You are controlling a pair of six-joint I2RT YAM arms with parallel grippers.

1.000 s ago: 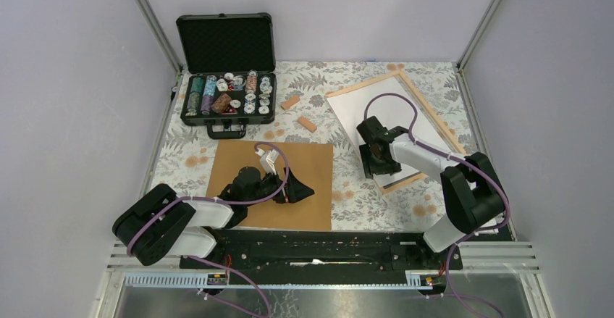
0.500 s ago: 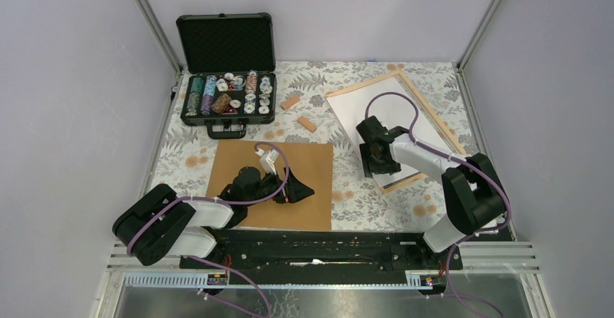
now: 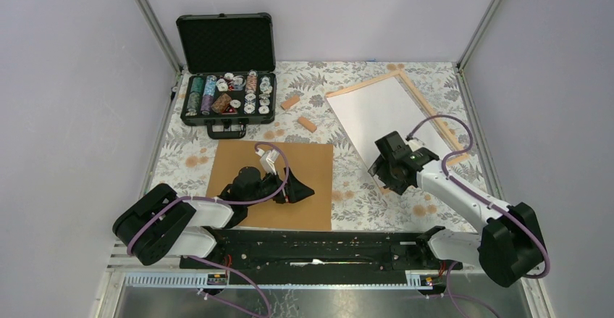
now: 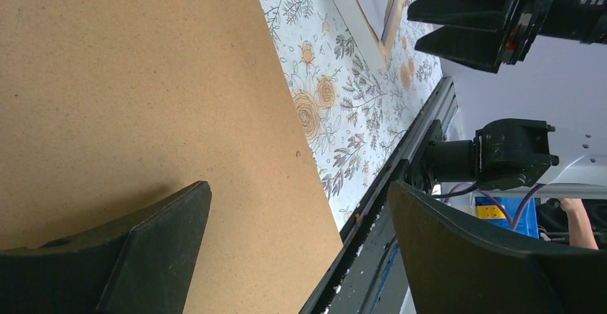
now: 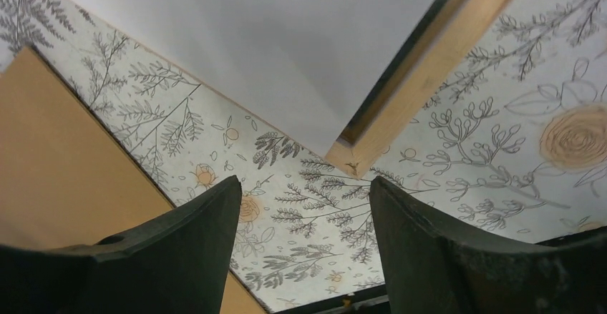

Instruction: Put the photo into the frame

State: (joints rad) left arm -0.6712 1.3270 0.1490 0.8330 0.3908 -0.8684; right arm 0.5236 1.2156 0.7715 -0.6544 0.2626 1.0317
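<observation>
We see the photo (image 3: 387,111) lying flat in the upper right, white back up. It sits skewed over the pale wooden frame (image 5: 428,81), hiding its left strip.

The thin pale wooden frame (image 5: 438,71) looks matt. The white paper photo (image 5: 272,42) is smooth, the brown board (image 4: 129,78) grainy.

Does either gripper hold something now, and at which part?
Nothing is held: the left gripper is open over the brown board, the right gripper open near the frame.
</observation>
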